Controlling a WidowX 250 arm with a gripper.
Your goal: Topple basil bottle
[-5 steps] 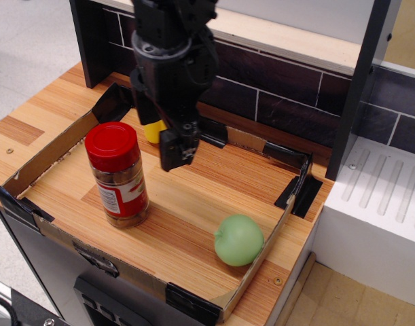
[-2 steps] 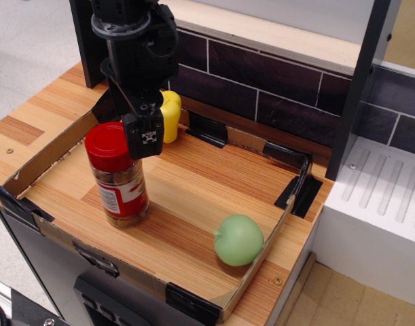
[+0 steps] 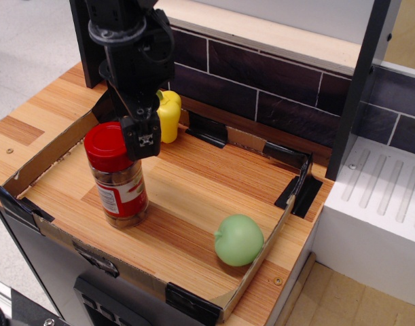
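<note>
Presently, the gripper [image 3: 142,139] (whether its jaws are spread cannot be told) sits against the red lid of the upright basil bottle [image 3: 117,174], high for leverage, near the tray's [image 3: 258,261] left side.

Mock kitchen: wooden counter [image 3: 214,187], dark tiled backsplash [image 3: 275,95], white sink drainboard [image 3: 387,197].

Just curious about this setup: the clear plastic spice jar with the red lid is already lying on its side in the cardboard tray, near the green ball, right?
Not quite: the observation.image view shows the clear plastic spice jar with the red lid standing upright, not on its side, in the cardboard tray.
</note>
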